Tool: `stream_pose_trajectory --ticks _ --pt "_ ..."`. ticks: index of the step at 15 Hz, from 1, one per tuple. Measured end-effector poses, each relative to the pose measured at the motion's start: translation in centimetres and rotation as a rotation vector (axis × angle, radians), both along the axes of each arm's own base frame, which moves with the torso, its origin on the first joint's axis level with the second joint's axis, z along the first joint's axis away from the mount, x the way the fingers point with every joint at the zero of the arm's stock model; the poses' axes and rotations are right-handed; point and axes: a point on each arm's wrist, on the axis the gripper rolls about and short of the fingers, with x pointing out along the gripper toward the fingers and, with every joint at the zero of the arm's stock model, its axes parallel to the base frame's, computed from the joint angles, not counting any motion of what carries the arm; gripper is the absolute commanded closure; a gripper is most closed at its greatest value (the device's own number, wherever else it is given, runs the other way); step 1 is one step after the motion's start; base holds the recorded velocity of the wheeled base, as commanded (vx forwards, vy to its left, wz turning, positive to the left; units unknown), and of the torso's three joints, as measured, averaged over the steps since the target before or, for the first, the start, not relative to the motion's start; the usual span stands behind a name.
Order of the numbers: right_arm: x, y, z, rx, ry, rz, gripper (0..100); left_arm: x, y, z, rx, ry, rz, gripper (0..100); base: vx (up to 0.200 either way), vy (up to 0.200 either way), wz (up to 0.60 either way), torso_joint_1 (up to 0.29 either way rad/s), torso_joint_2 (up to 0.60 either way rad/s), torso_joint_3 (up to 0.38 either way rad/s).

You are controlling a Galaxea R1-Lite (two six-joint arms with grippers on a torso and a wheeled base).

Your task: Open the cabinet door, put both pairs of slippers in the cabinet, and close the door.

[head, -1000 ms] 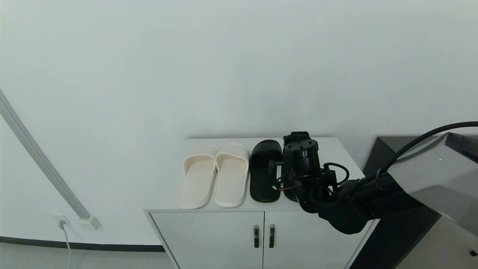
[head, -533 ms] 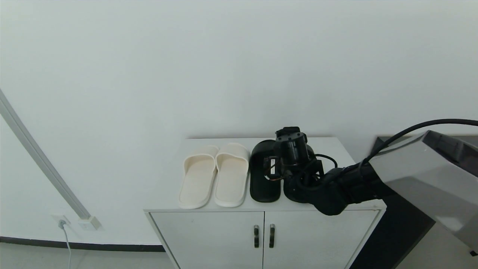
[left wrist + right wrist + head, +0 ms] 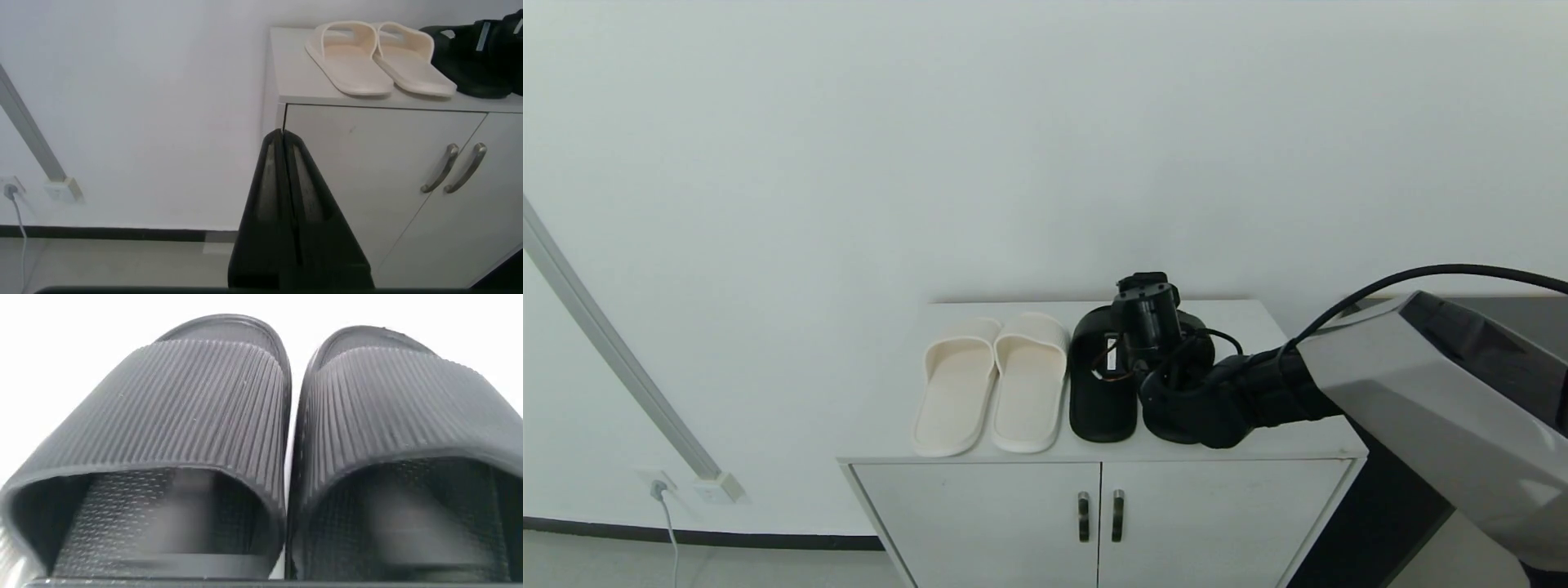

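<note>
Right arm over the black slippers (image 3: 1101,384) on the right half of the cabinet top (image 3: 1258,327); the pair sits side by side, touching, just right of the white slippers (image 3: 956,384). Each slipper's long axis runs near to far, with the ribbed strap and toe toward the far wall and the heel at the near edge. All four lie parallel and sole down. The right hand (image 3: 1141,286) hovers low at the far, strap end of the black pair. Whether its fingers are spread or closed cannot be told. The right wrist view looks into both strap openings, left strap (image 3: 188,400) and right strap (image 3: 400,400), from the heel side. To take both at once, the grip is best centred on the seam where the two inner strap edges meet, one finger inside each opening, pinching both straps together. The lift should be straight up so that the white pair is not nudged. The left hand (image 3: 283,188) hangs low to the left of the cabinet, fingers pressed together on nothing. Both cabinet doors (image 3: 980,523) are closed, handles (image 3: 1083,516) untouched, so the door probably needs opening before any placement.
</note>
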Motion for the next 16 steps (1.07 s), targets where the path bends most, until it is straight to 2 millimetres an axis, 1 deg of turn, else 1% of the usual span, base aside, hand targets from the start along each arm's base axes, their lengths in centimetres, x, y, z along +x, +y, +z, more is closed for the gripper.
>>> stream_pose_trajectory --ticks 2,4,7,9,10,11,13,16 --pt "0.3 -0.2 0.0 -0.001 -0.001 -0.007 100 0.0 0.0 0.0 0.0 0.0 0.001 100 0.0 0.0 0.0 0.0 0.0 0.0" --pt "0.2 -0.4 0.5 -0.013 -0.01 -0.005 100 0.0 0.0 0.0 -0.001 0.0 0.001 100 0.0 0.0 0.0 0.0 0.0 0.0" --pt "-0.3 -0.7 2.5 -0.019 -0.043 0.002 100 0.0 0.0 0.0 -0.001 -0.001 0.0 100 0.0 0.0 0.0 0.0 0.0 0.0" --pt "-1.2 -1.1 4.0 -0.017 -0.063 0.014 100 0.0 0.0 0.0 0.001 -0.004 0.0 100 0.0 0.0 0.0 0.0 0.0 0.0" --pt "-2.1 -1.4 4.8 -0.02 -0.063 0.039 100 0.0 0.0 0.0 0.002 -0.004 0.0 100 0.0 0.0 0.0 0.0 0.0 0.0" --pt "-3.4 -1.8 5.4 -0.025 -0.054 0.091 100 0.0 0.0 0.0 0.003 -0.005 0.0 100 0.0 0.0 0.0 0.0 0.0 0.0" --pt "-6.7 -2.9 5.8 -0.044 -0.008 0.236 100 0.0 0.0 0.0 0.002 -0.006 0.001 100 0.0 0.0 0.0 0.0 0.0 0.0" --pt "-12.5 -5.9 6.7 -0.028 0.041 0.515 100 0.0 0.0 0.0 0.002 -0.005 0.0 100 0.0 0.0 0.0 0.0 0.0 0.0"
